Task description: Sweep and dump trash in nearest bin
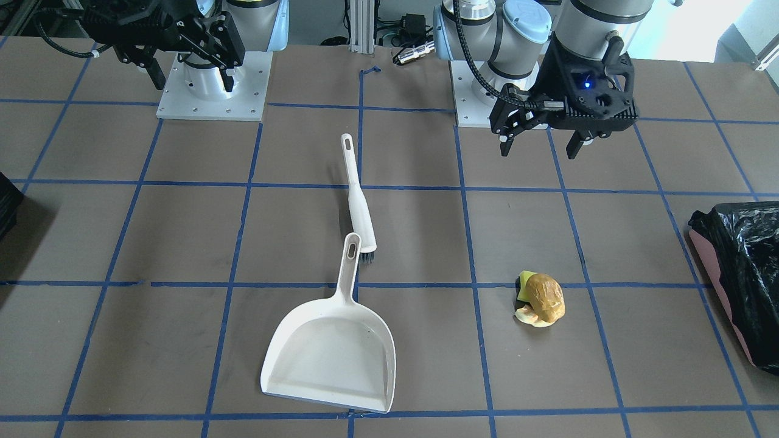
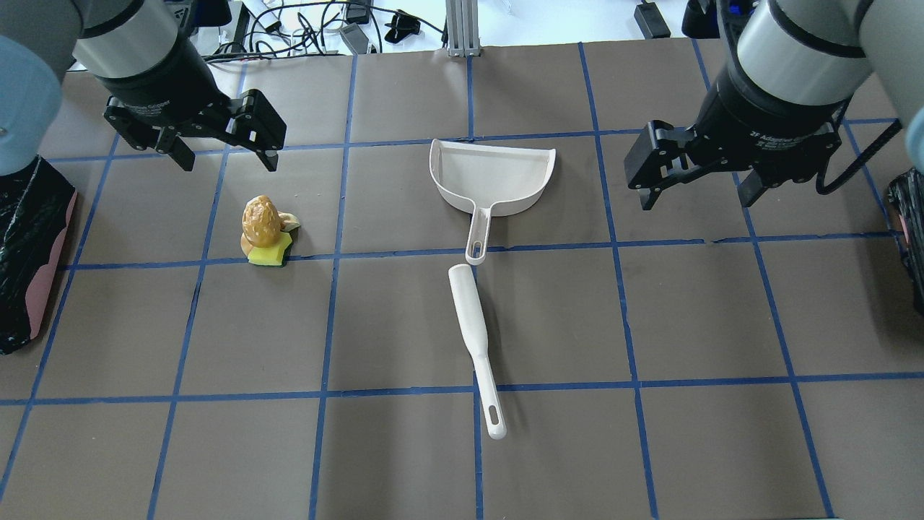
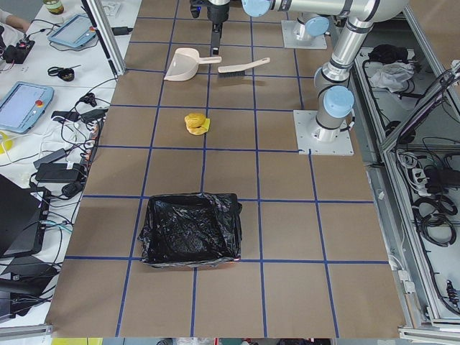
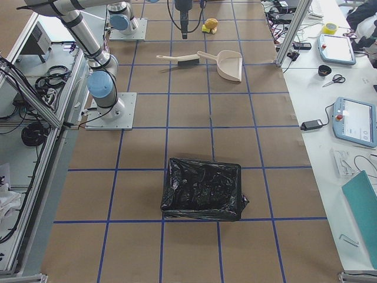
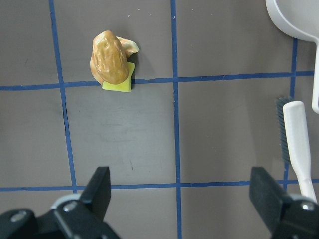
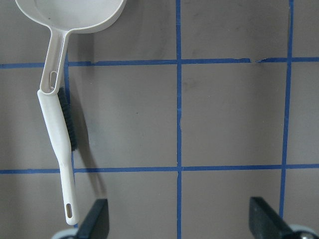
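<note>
The trash is one small pile [image 2: 266, 231]: a golden-brown potato-like lump [image 1: 544, 294] rests on a yellow-green wedge [image 5: 119, 84] and a pale curved pastry piece [image 1: 530, 317]. A white dustpan [image 2: 491, 177] and a white brush [image 2: 473, 339] lie mid-table, the dustpan's handle at the brush's bristle end. A pink-sided bin with a black bag [image 2: 29, 253] stands at the table's left end; it also shows in the front view [image 1: 739, 267]. My left gripper [image 2: 227, 160] hovers open and empty just short of the pile. My right gripper [image 2: 696, 198] hovers open and empty to the right of the dustpan.
A second black-bagged bin [image 4: 203, 188] stands at the table's right end, its edge in the overhead view [image 2: 911, 231]. Blue tape lines grid the brown table [image 2: 404, 448]. The arm bases [image 1: 213, 91] stand at the robot's edge. Cables and tablets lie on side benches [image 3: 29, 108].
</note>
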Controlling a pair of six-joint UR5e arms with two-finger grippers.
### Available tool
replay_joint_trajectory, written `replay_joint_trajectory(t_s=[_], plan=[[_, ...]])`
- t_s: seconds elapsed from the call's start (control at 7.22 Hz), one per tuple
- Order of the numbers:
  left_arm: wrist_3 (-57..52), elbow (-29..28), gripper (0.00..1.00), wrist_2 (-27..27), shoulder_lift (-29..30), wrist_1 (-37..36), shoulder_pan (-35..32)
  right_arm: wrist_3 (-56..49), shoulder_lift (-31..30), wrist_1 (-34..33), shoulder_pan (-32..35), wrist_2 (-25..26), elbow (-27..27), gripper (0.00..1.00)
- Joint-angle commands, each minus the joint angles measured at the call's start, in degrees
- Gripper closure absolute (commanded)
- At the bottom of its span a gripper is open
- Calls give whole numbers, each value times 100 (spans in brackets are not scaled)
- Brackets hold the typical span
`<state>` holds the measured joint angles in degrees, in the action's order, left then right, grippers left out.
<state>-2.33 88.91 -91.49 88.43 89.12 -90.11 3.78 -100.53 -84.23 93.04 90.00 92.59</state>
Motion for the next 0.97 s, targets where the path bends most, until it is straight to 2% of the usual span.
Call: replay_joint_trajectory(t_s=[0.0, 0.55, 0.83], plan=[[4, 21, 0, 9, -10, 0, -7, 0, -2, 3, 4, 9, 5, 0], [4, 135, 0, -17, -63, 0, -7, 79, 51, -6, -40, 70, -109, 0], [-13, 135, 0, -17, -63, 0, -7, 166, 191, -250, -5, 36, -153, 0]])
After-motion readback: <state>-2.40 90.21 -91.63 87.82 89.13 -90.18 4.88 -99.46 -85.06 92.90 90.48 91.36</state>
